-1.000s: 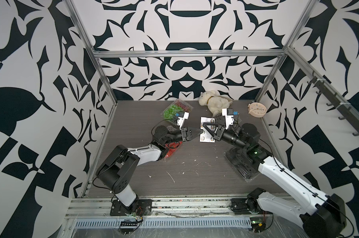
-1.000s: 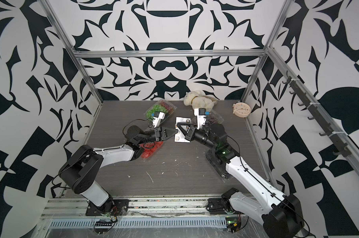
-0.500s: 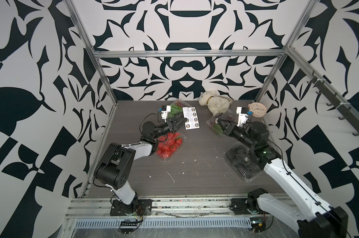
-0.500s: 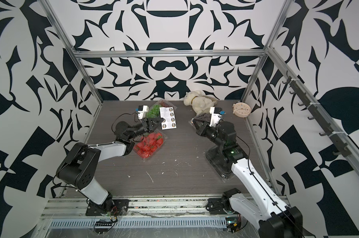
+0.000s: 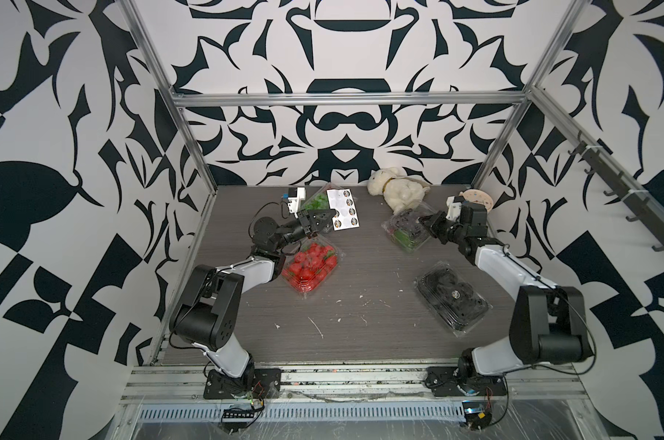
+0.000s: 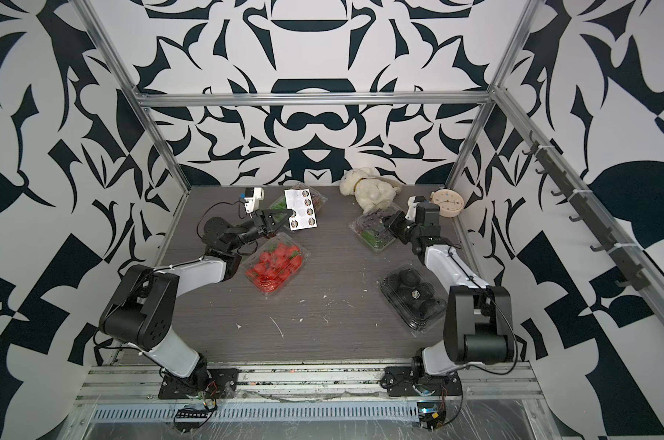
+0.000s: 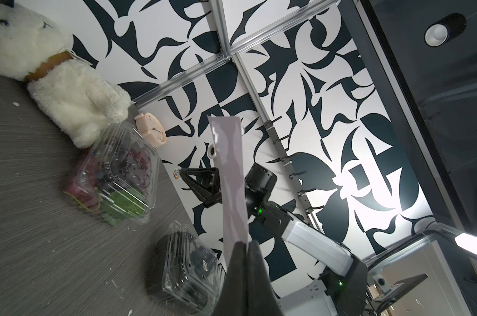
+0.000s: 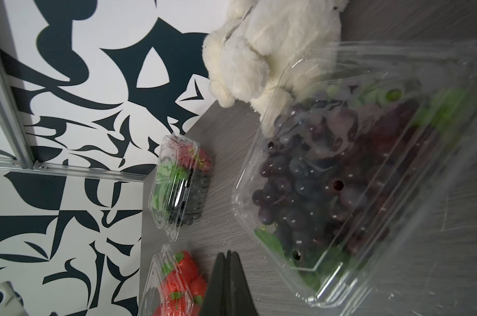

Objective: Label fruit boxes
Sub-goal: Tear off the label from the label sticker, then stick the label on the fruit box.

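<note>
My left gripper [image 5: 331, 224] [image 7: 245, 243] is shut on a corner of the white sticker sheet [image 5: 344, 209] [image 7: 230, 177], held up over the back-left grape box [image 6: 319, 198]. The strawberry box [image 5: 311, 266] [image 8: 174, 284] lies in front of it. My right gripper [image 5: 421, 220] [image 8: 227, 253] is shut and hovers just over the right grape box [image 5: 406, 232] [image 8: 341, 177]. In the left wrist view a small round label [image 7: 177, 173] shows at its tip. The avocado box [image 5: 452, 295] [image 7: 188, 270], front right, bears a round label [image 5: 455, 293] on its lid.
A white plush toy [image 5: 397, 188] lies at the back, touching the right grape box. A peach clock [image 5: 475, 198] leans in the back right corner. Small paper scraps [image 5: 315, 325] litter the table's front middle.
The right gripper pulled away from the sheet and swung right to the grape box. The left gripper carried the sheet back and to the left, uncovering the strawberry box.
</note>
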Controlling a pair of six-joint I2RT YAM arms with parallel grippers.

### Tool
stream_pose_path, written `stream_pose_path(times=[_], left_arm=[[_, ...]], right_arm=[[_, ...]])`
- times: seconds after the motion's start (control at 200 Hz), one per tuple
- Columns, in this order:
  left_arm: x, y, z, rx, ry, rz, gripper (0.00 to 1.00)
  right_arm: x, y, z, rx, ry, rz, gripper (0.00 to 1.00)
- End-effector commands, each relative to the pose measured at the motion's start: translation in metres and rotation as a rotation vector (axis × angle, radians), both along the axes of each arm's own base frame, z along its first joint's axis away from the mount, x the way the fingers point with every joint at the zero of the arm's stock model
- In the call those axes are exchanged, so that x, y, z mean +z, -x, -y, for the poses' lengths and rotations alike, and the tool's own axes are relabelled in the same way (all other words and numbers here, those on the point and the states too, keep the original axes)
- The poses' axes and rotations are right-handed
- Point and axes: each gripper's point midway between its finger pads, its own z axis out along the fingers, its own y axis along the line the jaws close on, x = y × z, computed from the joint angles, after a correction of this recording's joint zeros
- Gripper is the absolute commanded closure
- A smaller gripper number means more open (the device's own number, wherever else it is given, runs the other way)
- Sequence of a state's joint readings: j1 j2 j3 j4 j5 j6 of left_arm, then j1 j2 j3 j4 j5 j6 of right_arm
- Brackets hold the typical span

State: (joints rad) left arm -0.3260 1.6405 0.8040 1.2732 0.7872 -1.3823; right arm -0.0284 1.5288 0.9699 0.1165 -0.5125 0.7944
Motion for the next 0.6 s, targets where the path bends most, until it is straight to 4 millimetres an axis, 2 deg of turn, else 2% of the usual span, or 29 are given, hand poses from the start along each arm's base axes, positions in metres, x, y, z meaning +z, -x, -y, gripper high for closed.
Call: stream_pose_path(times=[0.0, 0.26, 0.39, 0.595], left_arm=[[0.018, 0.003, -0.004, 0.005, -0.01, 0.074, 1.0], [0.016, 0.001, -0.006, 0.011, -0.016, 0.071, 1.0], [0.015, 0.001, -0.007, 0.005, -0.001, 0.065, 1.0], [0.015, 0.0, -0.007, 0.001, 0.006, 0.065, 1.0]], right_arm=[[0.02, -0.02, 0.001, 0.022, 0.024, 0.068, 1.0], [-0.015, -0.047, 0.007, 0.01, 0.038, -0.03, 1.0], [-0.031, -0.049, 0.009, 0.006, 0.049, -0.081, 1.0], [-0.043, -0.049, 0.017, -0.019, 0.097, -0.115, 1.0]])
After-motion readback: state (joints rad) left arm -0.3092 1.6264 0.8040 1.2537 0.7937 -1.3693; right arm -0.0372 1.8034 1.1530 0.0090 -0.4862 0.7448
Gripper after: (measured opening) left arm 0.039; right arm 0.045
